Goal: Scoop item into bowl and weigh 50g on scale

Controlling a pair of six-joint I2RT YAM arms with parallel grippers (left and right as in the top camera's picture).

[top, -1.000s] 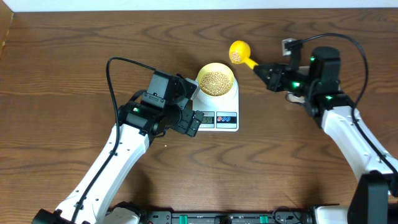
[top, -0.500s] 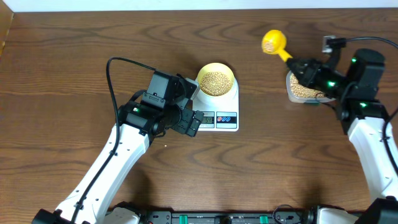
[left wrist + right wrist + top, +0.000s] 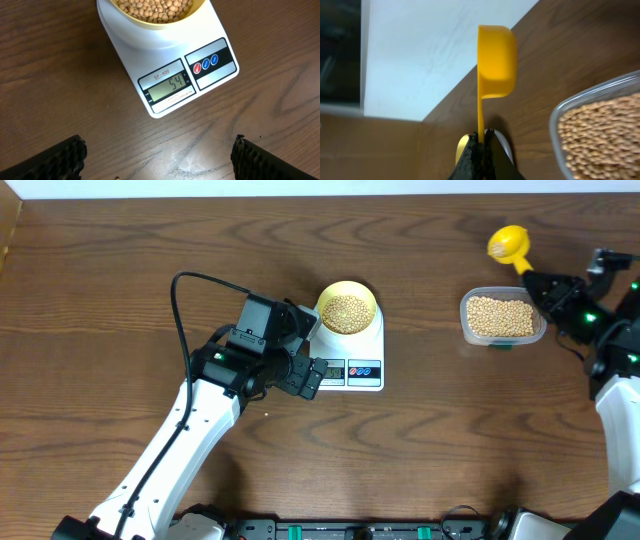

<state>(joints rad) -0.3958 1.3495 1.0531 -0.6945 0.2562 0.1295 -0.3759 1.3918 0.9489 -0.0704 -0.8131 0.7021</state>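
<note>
Right claw [image 3: 482, 137] pinches yellow plastic scoop [image 3: 496, 60] by its thin handle; left claw [image 3: 157, 155] spread. Small round tan beans [image 3: 347, 310]: likely light, rolling; scoop them, don't pinch.

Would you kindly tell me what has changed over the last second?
The right pincer, shut on the yellow scoop, carried it rightward from beside the bowl to just beyond the clear tub. The left pincer, bowl and scale stayed put.

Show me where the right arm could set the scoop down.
Bare table lies between the scale and the tub; the strip in front of the tub is free too. Crowded left of the scale, by the open left gripper.
</note>
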